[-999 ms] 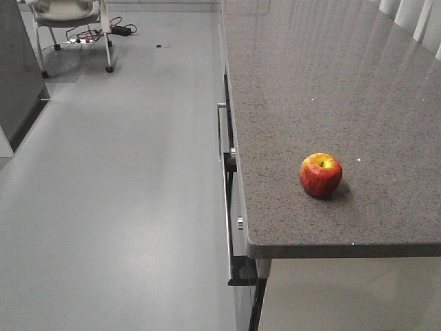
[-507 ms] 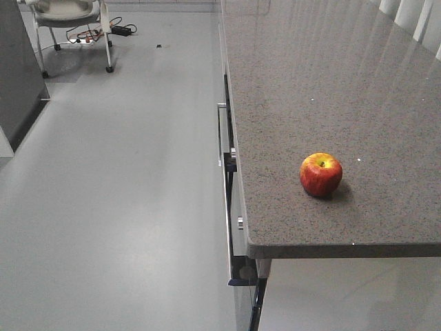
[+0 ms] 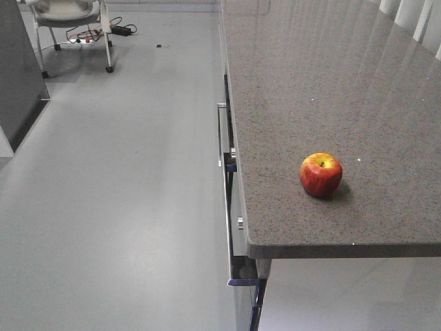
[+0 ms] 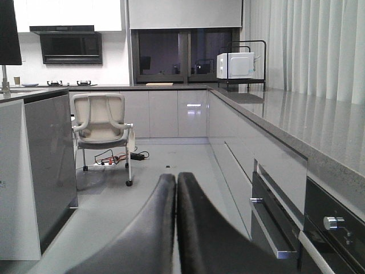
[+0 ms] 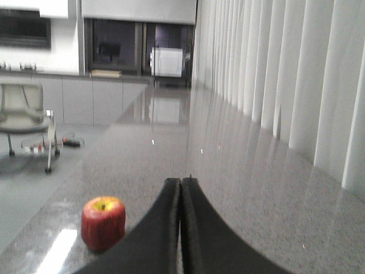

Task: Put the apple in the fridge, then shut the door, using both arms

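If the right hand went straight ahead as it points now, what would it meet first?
Probably nothing near: the right hand points along bare counter; the apple sits left of that line.

The apple (image 3: 320, 174) looks smooth and glossy, the speckled stone counter (image 3: 310, 83) polished and reflective.

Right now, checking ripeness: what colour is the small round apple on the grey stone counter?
The small round apple is red, yellow-green on top; exterior front-facing view.
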You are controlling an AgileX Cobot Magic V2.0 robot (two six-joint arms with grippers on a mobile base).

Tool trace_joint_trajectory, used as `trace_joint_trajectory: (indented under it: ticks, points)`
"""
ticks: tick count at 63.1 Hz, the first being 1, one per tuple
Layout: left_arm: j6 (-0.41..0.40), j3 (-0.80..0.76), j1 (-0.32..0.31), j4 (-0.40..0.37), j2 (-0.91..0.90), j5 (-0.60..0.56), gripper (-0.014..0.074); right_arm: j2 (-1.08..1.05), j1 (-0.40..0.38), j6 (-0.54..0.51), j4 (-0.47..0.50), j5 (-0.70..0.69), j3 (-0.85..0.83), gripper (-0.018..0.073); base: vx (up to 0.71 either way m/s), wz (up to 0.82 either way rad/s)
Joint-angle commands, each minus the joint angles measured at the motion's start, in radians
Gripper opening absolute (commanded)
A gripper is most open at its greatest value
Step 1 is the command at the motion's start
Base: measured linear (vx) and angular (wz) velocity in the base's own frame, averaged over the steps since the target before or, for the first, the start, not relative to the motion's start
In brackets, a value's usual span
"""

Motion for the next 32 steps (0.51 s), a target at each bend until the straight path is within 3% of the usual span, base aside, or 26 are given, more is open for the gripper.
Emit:
trace_joint_trajectory:
  ticks: [1,17,32]
  points:
    - [-0.007,0.021,0.001,-0.009,-0.014,-0.073,-0.0006,0.089,0.0,-0.019,-0.013,0.052,-0.111,-0.0006,0.0,0.0]
    - [-0.007,0.021,0.001,-0.009,-0.014,-0.073,-0.0006,0.341,0.0,-0.026,-0.006,0.24,-0.291,-0.0006,0.0,0.0]
    - [-0.007,0.021,0.001,-0.009,-0.014,-0.073,-0.0006,0.537,0.0,-0.079,0.036,0.318,-0.35,-0.0006,0.0,0.0]
